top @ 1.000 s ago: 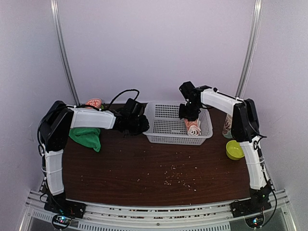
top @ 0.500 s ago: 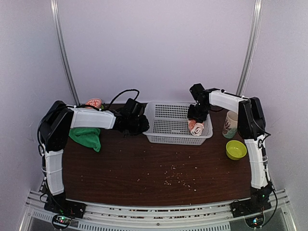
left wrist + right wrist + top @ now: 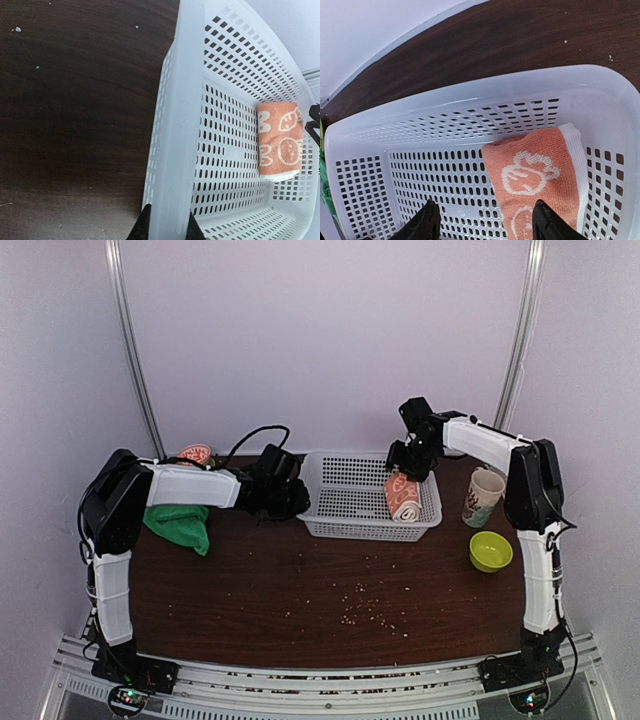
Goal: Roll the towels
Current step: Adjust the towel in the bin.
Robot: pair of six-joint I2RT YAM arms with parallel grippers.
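Note:
The peach-orange towel (image 3: pixel 404 498) with white cartoon prints lies rolled up inside the white perforated basket (image 3: pixel 360 530), at its right end. It also shows in the left wrist view, towel (image 3: pixel 280 141), and in the right wrist view, towel (image 3: pixel 540 175). My right gripper (image 3: pixel 405 470) hovers open just above it, right gripper (image 3: pixel 482 220), one finger over the roll, holding nothing. My left gripper (image 3: pixel 167 225) is shut on the basket's left rim (image 3: pixel 180 125). The green towel (image 3: pixel 182 526) lies bunched on the table under my left arm.
A printed cup (image 3: pixel 483 496) and a yellow-green bowl (image 3: pixel 490 551) stand right of the basket. A reddish object (image 3: pixel 195 453) sits behind my left arm. Crumbs (image 3: pixel 365 608) are scattered over the dark wooden table.
My right gripper opened, let go of the peach towel roll and lifted back to the right. The roll now rests in the basket. My left arm has not moved.

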